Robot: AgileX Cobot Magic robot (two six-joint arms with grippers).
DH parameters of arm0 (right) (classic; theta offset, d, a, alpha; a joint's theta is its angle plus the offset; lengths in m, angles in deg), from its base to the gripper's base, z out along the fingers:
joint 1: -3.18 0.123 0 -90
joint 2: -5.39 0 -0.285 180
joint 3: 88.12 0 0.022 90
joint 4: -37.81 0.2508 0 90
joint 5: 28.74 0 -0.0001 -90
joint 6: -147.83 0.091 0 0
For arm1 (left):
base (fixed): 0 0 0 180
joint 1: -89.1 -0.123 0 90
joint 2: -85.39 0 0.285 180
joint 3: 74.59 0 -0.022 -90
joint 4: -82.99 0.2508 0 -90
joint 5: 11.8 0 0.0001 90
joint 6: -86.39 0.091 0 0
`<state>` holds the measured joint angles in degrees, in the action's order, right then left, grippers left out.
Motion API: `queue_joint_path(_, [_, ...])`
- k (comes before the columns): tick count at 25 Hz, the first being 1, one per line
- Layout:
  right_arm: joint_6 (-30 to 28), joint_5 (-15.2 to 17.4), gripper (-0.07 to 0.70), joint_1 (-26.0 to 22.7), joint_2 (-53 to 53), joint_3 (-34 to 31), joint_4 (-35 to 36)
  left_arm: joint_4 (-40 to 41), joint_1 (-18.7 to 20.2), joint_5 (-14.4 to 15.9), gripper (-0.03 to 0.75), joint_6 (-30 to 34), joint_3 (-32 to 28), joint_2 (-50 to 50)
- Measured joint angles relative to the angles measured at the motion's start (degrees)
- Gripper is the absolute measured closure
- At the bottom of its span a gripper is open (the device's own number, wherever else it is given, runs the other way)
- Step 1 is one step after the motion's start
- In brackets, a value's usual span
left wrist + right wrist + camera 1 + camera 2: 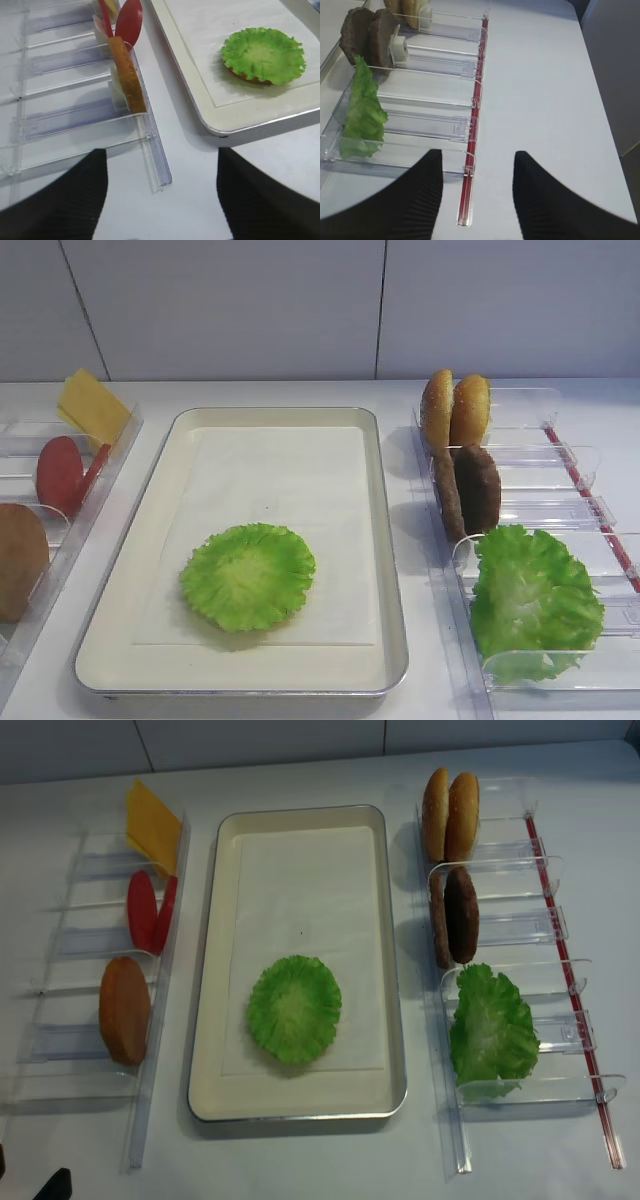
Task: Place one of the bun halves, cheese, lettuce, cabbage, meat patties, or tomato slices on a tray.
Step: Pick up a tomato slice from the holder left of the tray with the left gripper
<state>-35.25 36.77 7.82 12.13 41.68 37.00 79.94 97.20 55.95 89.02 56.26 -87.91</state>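
Note:
A ruffled lettuce leaf (248, 575) lies flat on the cream tray (385, 540), with a tan edge showing beneath it in the left wrist view. More lettuce (492, 1032), meat patties (455, 915) and bun halves (450, 815) stand in the right rack. The left rack holds cheese (152, 825), tomato slices (148, 910) and another bun half (129, 75). Cabbage is out of view. My left gripper (161, 165) hangs open and empty over bare table by the left rack's near end. My right gripper (476, 165) is open and empty in front of the right rack's near end.
Clear plastic racks (80, 1040) (540, 1080) flank the tray, with upright dividers. A red strip (472, 150) runs along the right rack's outer side. White table lies right of it (545, 100). A wall stands behind the table.

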Motion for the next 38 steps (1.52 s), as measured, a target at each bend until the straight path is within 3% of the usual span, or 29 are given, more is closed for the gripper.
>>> queue_joint_path(22, [0.0, 0.0, 0.292, 0.0, 0.0, 0.0, 0.0, 0.0, 0.0, -0.5, 0.243, 1.2, 1.1, 0.3])
queue_joint_path(27, [0.0, 0.0, 0.292, 0.0, 0.0, 0.0, 0.0, 0.0, 0.0, -1.1, 0.243, 4.3, 3.6, 8.2])
queue_joint_path(30, [0.0, 0.0, 0.292, 0.0, 0.0, 0.0, 0.0, -0.1, 0.0, -3.4, 0.243, 7.2, 4.8, 13.9])
queue_joint_path(34, [0.0, 0.0, 0.292, 0.0, 0.0, 0.0, 0.0, -0.4, 0.0, -8.9, 0.243, 9.6, 6.2, 20.8])
queue_joint_path(38, [0.0, 0.0, 0.292, 0.0, 0.0, 0.0, 0.0, -0.4, 0.0, -11.3, 0.243, 11.6, 8.4, 28.7])
